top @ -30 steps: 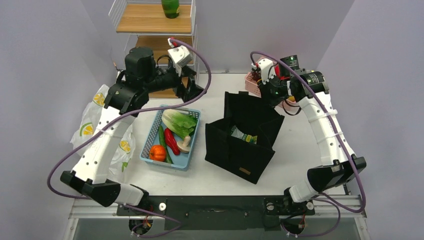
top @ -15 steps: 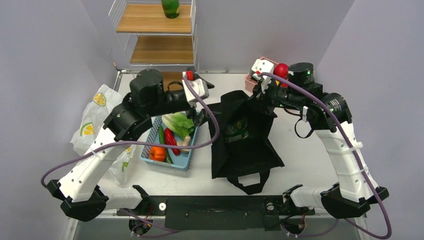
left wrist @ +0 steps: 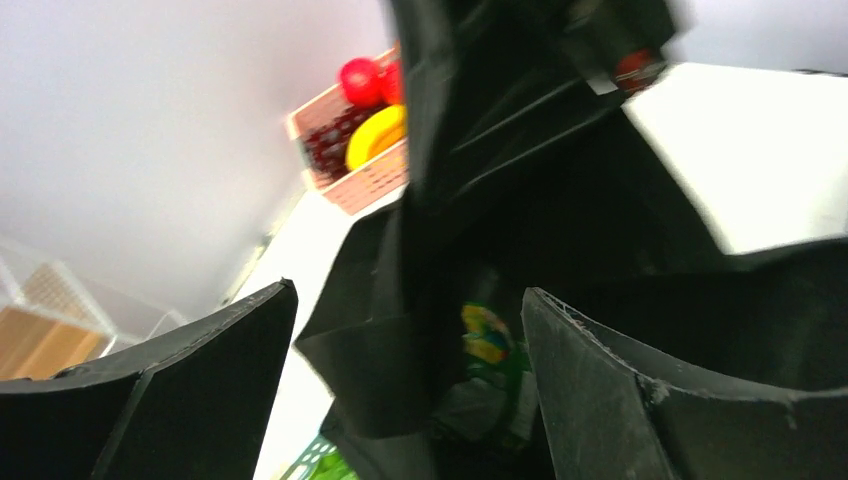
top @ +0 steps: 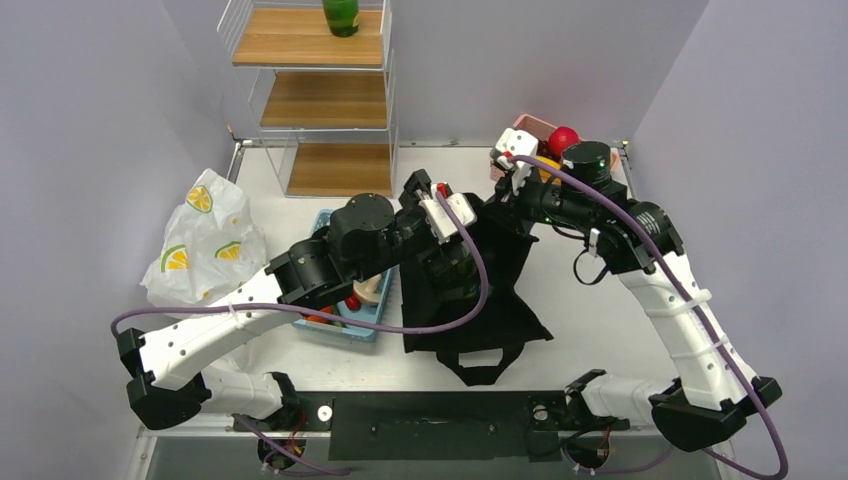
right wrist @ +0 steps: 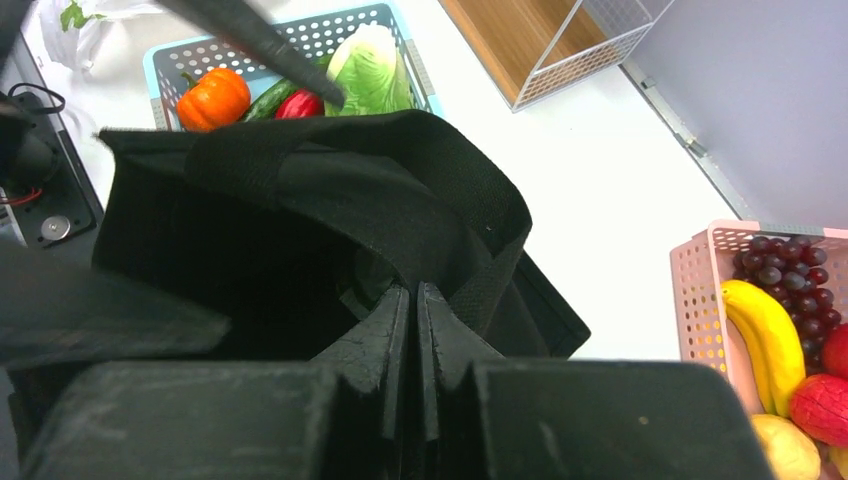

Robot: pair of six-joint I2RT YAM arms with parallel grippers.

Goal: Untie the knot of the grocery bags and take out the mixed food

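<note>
The right gripper (right wrist: 412, 300) has its fingers pressed together on the rim of the black fabric tote (right wrist: 300, 220), holding one wall up. The left gripper (left wrist: 408, 300) stands with its fingers wide apart and empty at the tote's mouth. Just past them, at about five o'clock in the left wrist view, a shiny green-and-yellow snack packet (left wrist: 487, 345) lies down inside. I judge it light and slippery, with foil that crumples; a pinch on a flat sealed edge should hold better than a squeeze across its puffed middle.

From overhead, the grocery bag (top: 205, 245) sits well apart, at nine o'clock from the tote and near the table's left edge. It is thin, crinkly film that would slide and tear rather than resist, so the loose ears of the knot are the place to take hold. The knot itself probably sits on top, but I cannot make it out.

An orange pumpkin (right wrist: 213, 97) rests in the blue basket (right wrist: 330, 30), just beyond the tote at eleven o'clock in the right wrist view. It looks firm and round, best taken across its middle.
</note>
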